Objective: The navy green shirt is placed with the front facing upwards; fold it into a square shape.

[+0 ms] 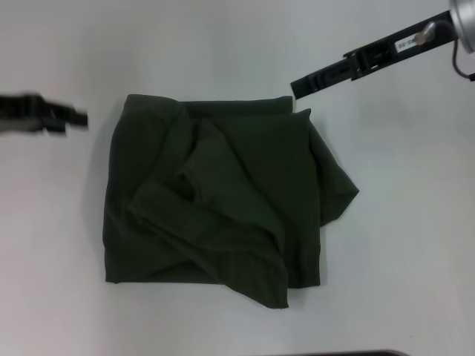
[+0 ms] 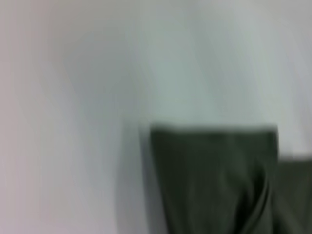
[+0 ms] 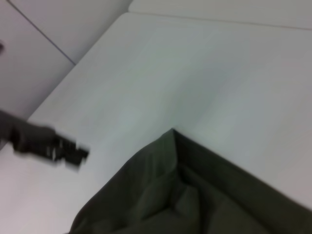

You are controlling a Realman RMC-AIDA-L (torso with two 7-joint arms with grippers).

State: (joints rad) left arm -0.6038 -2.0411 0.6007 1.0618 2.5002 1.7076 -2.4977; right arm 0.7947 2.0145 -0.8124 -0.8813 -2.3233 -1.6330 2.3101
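The navy green shirt (image 1: 223, 200) lies bunched and roughly folded in the middle of the white table, plain dark fabric up, with loose flaps sticking out at its right side and near corner. My left gripper (image 1: 74, 119) hovers just left of the shirt's far left corner, not touching it. My right gripper (image 1: 297, 87) hangs just beyond the shirt's far right corner, apart from the cloth. The left wrist view shows a straight edge of the shirt (image 2: 214, 180). In the right wrist view one shirt corner (image 3: 195, 195) shows, with the left gripper (image 3: 73, 153) farther off.
The white table (image 1: 401, 259) spreads around the shirt on all sides. Its far edge (image 3: 122, 19) and the floor beyond appear in the right wrist view. A dark strip (image 1: 349, 353) sits at the near edge.
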